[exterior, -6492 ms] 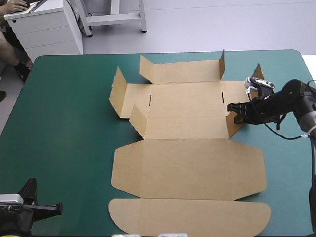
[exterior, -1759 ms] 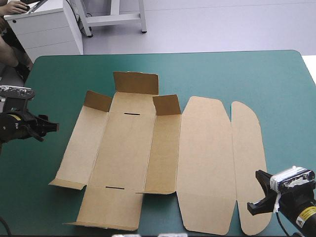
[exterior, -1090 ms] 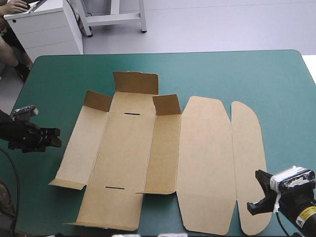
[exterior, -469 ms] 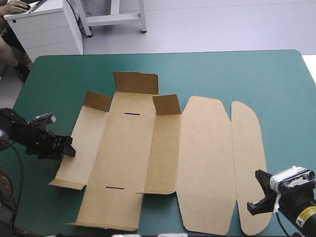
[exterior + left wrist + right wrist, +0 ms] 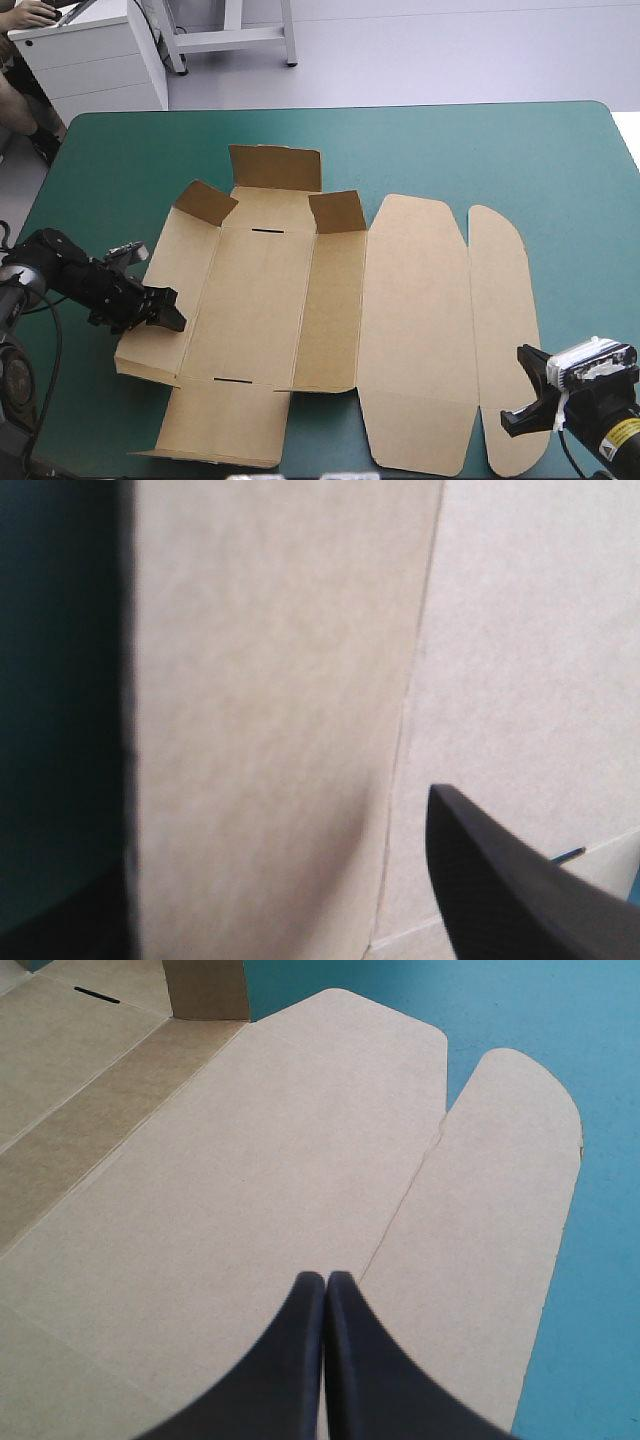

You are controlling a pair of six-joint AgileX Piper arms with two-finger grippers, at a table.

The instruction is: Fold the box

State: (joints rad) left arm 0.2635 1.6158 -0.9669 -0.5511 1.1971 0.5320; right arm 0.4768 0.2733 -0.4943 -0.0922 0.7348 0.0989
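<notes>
The brown box (image 5: 400,320) lies as a cut sheet across the middle of the table. Three small flaps (image 5: 275,165) stand up at its far side. My left gripper (image 5: 168,314) is at the box's left wall panel (image 5: 175,255), whose outer edge is lifted a little off the cover. In the left wrist view the fingers (image 5: 500,880) stand apart, open, with the board (image 5: 270,680) between them. My right gripper (image 5: 518,395) is near the front right corner, shut (image 5: 325,1278), its tip over the lid (image 5: 250,1160) beside the rounded tuck flap (image 5: 490,1190).
The sheet's front flaps reach nearly to the table's front edge. Teal-green cover (image 5: 480,150) shows between the box and the far edge, and in a strip along the right side (image 5: 590,280).
My left arm has swung in from the table's left edge to the box's left wall panel. That panel's outer edge and its far corner flap have risen. The right arm has moved to the front right corner.
</notes>
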